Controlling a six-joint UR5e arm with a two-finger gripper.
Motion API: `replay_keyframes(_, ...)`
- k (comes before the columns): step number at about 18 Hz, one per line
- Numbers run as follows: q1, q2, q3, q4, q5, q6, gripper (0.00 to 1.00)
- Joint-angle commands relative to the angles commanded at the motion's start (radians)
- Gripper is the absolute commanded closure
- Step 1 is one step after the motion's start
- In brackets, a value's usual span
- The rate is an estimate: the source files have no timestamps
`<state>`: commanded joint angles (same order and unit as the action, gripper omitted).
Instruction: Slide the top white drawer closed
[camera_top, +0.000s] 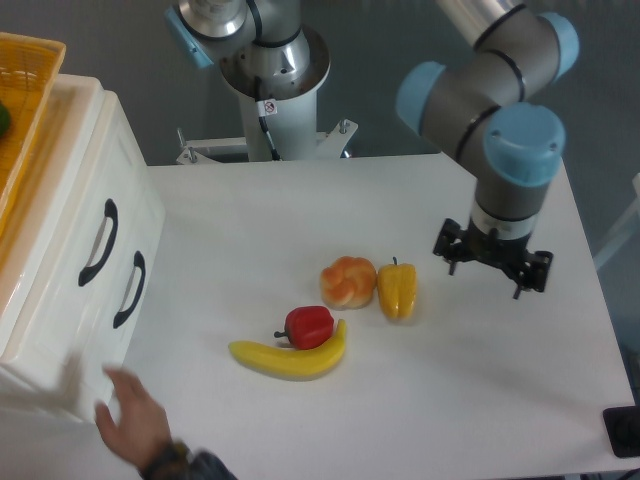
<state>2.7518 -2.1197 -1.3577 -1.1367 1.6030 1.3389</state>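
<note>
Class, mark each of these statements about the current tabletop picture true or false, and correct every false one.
1. The gripper is touching the top white drawer. False: it hangs far to the right, apart from it.
2. A red pepper rests against the banana. True.
3. The yellow pepper lies inside the drawer. False: it lies on the table.
4. A human hand shows near the cabinet's lower corner. True.
</note>
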Motion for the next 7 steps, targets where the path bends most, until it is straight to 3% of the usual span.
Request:
replay_keyframes(2,0.014,-0.025,0.008,0.002,0.002,0.009,0.0)
replay_keyframes(7,0.038,-0.025,0.008,0.0,-0.015,0.011,0.0)
